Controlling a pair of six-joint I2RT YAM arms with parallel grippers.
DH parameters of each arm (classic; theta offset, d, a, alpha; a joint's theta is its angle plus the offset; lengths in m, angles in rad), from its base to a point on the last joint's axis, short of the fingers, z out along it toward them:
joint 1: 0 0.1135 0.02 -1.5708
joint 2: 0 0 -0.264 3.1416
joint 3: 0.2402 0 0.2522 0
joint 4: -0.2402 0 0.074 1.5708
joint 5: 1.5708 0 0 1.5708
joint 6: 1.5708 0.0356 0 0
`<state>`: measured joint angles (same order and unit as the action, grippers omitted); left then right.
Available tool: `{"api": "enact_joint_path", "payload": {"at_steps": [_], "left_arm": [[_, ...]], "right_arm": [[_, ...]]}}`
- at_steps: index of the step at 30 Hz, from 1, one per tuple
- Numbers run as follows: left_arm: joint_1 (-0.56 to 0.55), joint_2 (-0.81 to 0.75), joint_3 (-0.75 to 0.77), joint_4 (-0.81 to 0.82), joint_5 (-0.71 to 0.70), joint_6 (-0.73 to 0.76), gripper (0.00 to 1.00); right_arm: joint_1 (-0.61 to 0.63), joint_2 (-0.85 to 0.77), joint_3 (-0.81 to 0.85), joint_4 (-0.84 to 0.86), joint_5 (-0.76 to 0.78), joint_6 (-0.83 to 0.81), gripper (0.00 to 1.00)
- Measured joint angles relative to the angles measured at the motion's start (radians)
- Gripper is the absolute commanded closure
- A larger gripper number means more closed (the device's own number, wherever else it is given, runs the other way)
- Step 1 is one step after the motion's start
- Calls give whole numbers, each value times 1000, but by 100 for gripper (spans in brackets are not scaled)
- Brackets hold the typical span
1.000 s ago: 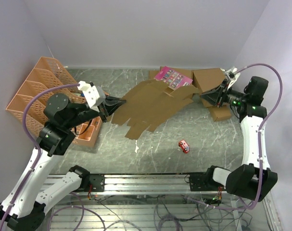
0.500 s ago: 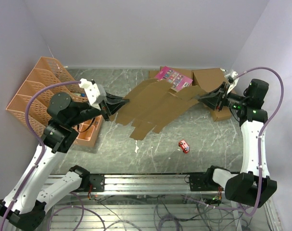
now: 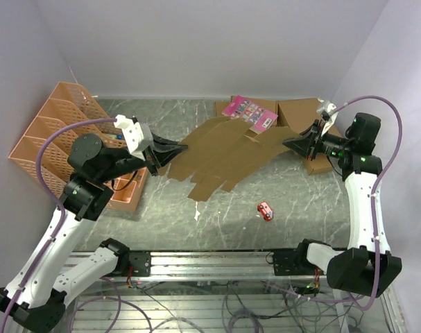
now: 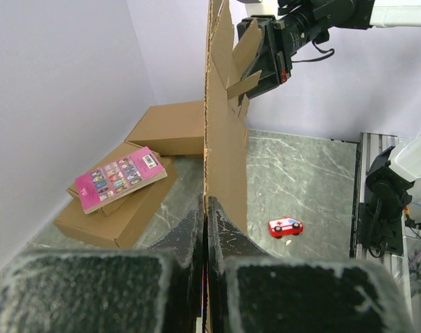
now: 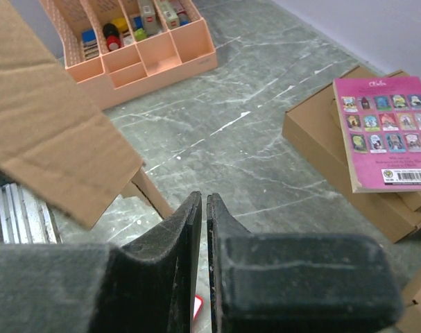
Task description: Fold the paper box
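Note:
The paper box [image 3: 224, 152] is a flat brown die-cut sheet with flaps, held tilted above the table. My left gripper [image 3: 174, 148] is shut on its left edge. In the left wrist view the sheet [image 4: 227, 139] runs edge-on out of the pinched gripper [image 4: 206, 208]. My right gripper [image 3: 288, 143] is at the sheet's right edge, jaws shut. In the right wrist view the gripper [image 5: 202, 198] shows nothing between its fingers, and the sheet [image 5: 50, 132] hangs to its upper left with a flap beside the left finger. The right gripper also shows in the left wrist view [image 4: 265, 55].
An orange compartment organizer [image 3: 57, 139] with small items stands at the left. Larger brown boxes [image 3: 304, 114] sit at the back right, one bearing a pink booklet [image 3: 250, 112]. A red-and-white toy ambulance [image 3: 265, 210] lies on the marble table in front.
My left gripper has moved a little right with the sheet. The right gripper has shifted slightly left toward the sheet's right edge, and the sheet's right flaps have changed angle.

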<state>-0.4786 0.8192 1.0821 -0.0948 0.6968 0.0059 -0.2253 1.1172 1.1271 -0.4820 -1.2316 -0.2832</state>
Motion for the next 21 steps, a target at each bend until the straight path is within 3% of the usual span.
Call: {"api": "enact_joint_path", "payload": {"at_steps": [4, 13, 21], "left_arm": [[0, 1, -3, 2, 4, 0, 93], [1, 25, -2, -2, 1, 9, 93], [2, 46, 7, -21, -5, 43, 93]], "right_arm": [[5, 0, 2, -49, -29, -62, 92], [5, 0, 56, -325, -90, -338, 84], [5, -13, 56, -385, -89, -369, 78]]}}
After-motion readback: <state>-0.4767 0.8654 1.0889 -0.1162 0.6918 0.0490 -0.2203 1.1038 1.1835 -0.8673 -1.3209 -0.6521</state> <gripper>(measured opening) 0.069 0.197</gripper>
